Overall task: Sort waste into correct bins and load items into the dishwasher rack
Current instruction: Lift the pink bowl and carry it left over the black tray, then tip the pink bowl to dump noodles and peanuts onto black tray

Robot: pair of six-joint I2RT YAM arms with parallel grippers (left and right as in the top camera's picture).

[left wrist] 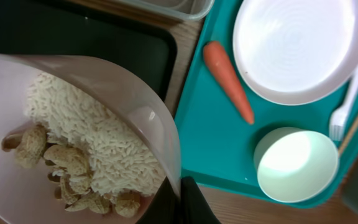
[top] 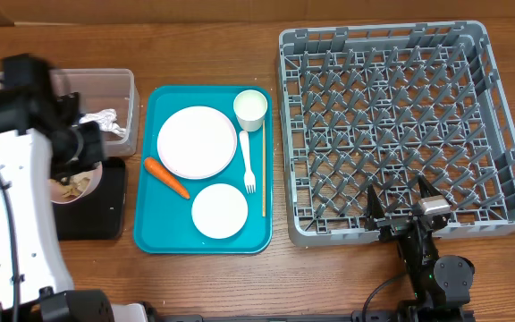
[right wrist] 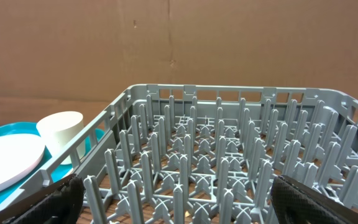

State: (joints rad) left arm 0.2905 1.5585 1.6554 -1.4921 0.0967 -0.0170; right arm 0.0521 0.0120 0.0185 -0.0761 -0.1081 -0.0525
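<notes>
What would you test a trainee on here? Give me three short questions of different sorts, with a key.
1. True or false: the dishwasher rack holds no dishes yet.
2. Pick one: the bowl gripped in the left jaws contains A) rice and peanuts, B) soup, C) bread.
3. Fill in: the carrot lies on a tray coloured ___.

Key: 1 true; 2 A; 3 teal.
</notes>
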